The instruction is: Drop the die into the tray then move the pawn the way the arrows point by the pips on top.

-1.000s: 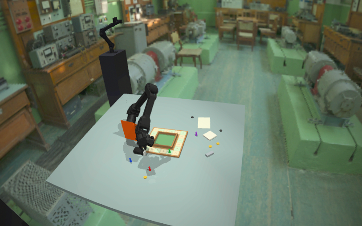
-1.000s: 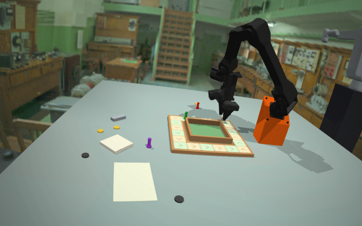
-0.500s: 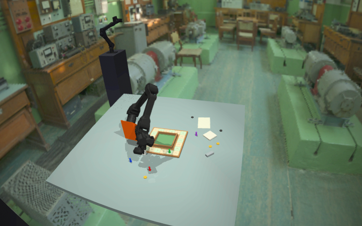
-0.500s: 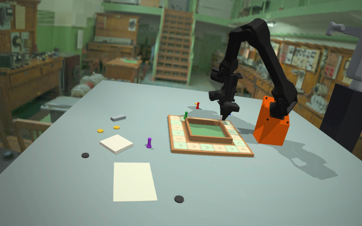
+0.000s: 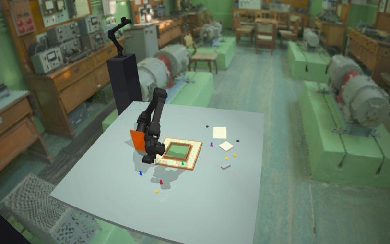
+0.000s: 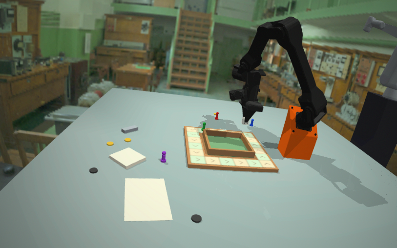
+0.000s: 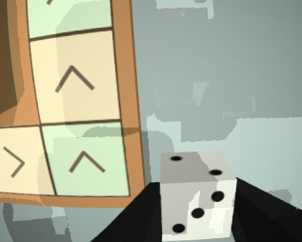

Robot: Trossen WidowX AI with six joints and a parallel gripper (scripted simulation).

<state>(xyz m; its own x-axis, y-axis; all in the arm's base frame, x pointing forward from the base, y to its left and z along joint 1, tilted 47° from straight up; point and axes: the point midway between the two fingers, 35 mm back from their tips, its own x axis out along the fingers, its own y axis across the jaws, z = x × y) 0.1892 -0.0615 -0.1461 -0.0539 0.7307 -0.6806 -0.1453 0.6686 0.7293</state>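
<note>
My gripper [image 5: 153, 161] [image 6: 245, 120] [image 7: 193, 191] is shut on the white die [image 7: 195, 210], a little above the table beside a board corner. The die shows three pips on its upper face and two on a side face. The board [image 5: 196, 151] [image 6: 233, 169] [image 7: 129, 95] lies flat, with arrow squares around the brown-walled tray [image 5: 175, 158] [image 6: 230, 152], whose green floor is bare. The green pawn [image 5: 182, 163] [image 6: 203, 126] stands upright on a board square, on the side away from the orange base.
A blue pawn [image 5: 140, 173] [image 6: 251, 122] stands near the gripper, a red pawn [image 5: 161, 182] [image 6: 217, 115] farther out. A purple pawn [image 5: 211, 144] [image 6: 163, 156], a cream block [image 6: 127, 157], a paper sheet [image 6: 146, 200] and a grey bar [image 5: 225, 166] lie beyond the board.
</note>
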